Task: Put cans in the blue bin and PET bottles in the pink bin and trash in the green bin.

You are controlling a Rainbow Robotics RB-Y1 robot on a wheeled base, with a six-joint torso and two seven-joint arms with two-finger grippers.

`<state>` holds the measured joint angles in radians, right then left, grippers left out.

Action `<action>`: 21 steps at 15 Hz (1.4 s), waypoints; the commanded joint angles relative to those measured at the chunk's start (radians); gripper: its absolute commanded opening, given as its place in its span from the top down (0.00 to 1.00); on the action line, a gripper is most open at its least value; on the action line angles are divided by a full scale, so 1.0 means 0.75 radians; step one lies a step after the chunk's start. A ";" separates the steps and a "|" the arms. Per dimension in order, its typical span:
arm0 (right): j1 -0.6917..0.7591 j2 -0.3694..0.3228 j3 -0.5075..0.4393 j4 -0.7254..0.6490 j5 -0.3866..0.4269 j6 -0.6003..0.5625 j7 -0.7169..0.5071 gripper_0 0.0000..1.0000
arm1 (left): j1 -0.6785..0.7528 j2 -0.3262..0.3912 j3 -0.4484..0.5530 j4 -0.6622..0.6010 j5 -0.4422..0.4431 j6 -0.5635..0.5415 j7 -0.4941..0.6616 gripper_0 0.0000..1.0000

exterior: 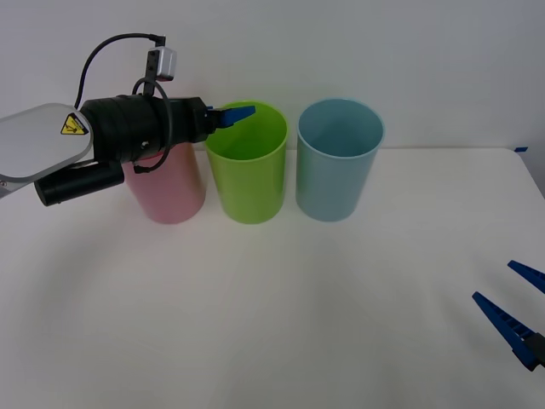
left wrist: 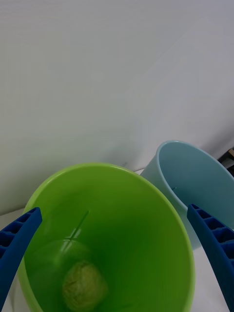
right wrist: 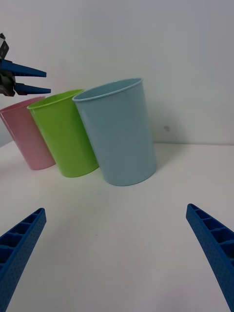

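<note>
Three bins stand in a row at the back of the table: the pink bin, the green bin and the blue bin. My left gripper hangs open over the green bin's near-left rim, nothing between its fingers. In the left wrist view the trash, a pale lumpy wad, lies on the floor of the green bin, with the blue bin beside it. My right gripper is open low at the table's right edge, facing the bins. Cans and PET bottles are out of view.
The white table stretches bare in front of the bins. A white wall rises right behind them. My left arm's black wrist covers the top of the pink bin.
</note>
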<state>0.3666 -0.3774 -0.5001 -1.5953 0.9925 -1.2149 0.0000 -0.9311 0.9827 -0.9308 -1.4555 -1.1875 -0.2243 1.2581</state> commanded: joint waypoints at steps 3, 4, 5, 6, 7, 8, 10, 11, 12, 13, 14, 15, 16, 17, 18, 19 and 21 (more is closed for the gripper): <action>0.000 0.000 0.000 0.000 0.000 0.000 0.000 0.00 | -0.004 0.009 0.002 -0.031 0.025 0.037 -0.002 0.00; 0.000 0.000 0.000 0.000 0.000 0.000 0.000 0.00 | -0.004 0.021 0.006 -0.060 0.037 0.062 -0.002 0.00; 0.000 0.000 0.000 0.000 0.000 0.000 0.000 0.00 | -0.002 0.025 0.018 -0.084 0.047 0.082 -0.002 0.00; 0.000 0.000 0.000 0.000 0.000 0.000 0.000 0.00 | -0.002 0.027 0.030 -0.103 0.055 0.105 -0.006 0.00; 0.000 0.000 0.000 0.000 0.000 0.000 0.000 0.00 | -0.002 0.027 0.040 -0.115 0.062 0.127 -0.027 0.00; 0.000 0.000 0.000 0.000 0.000 0.000 0.000 0.00 | -0.002 0.027 0.043 -0.125 0.068 0.156 -0.035 0.00; 0.000 0.000 0.000 0.000 0.000 0.000 0.000 0.00 | 0.000 0.027 0.063 -0.150 0.078 0.182 -0.058 0.00; 0.000 0.000 0.000 0.000 0.000 0.000 0.000 0.00 | 0.016 0.027 0.100 -0.162 0.086 0.184 -0.086 0.00; 0.000 0.000 0.000 0.000 0.000 0.000 0.000 0.00 | 0.057 0.023 0.167 -0.188 0.090 0.182 -0.101 0.00; 0.000 0.000 0.000 0.000 0.000 0.000 0.000 0.00 | 0.092 0.013 0.220 -0.215 0.090 0.180 -0.103 0.00; 0.000 0.000 0.000 0.000 0.000 0.000 0.000 0.00 | 0.153 0.011 0.317 -0.254 0.090 0.115 -0.109 0.00; 0.000 0.000 0.000 0.000 0.000 0.000 0.000 0.00 | 0.209 0.009 0.405 -0.280 0.092 0.050 -0.123 0.00; 0.000 0.000 0.000 0.000 0.000 0.000 0.000 0.00 | 0.272 0.001 0.488 -0.323 0.098 0.009 -0.129 0.00; 0.000 0.000 0.000 0.000 0.000 0.000 0.000 0.00 | 0.342 0.003 0.572 -0.373 0.100 -0.043 -0.131 0.00; 0.000 0.000 0.000 0.000 0.000 0.000 0.000 0.00 | 0.403 0.003 0.652 -0.409 0.098 -0.098 -0.129 0.00; 0.000 0.000 0.000 0.000 0.000 0.000 0.000 0.00 | 0.468 0.003 0.730 -0.452 0.096 -0.145 -0.129 0.00; 0.000 0.000 0.000 0.000 0.000 0.000 0.000 0.00 | 0.626 0.003 0.899 -0.557 0.080 -0.247 -0.131 0.00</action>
<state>0.3666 -0.3774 -0.5001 -1.5953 0.9925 -1.2149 0.0001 -0.5015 0.9848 -0.2975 -1.8456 -1.1222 -0.3824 1.1600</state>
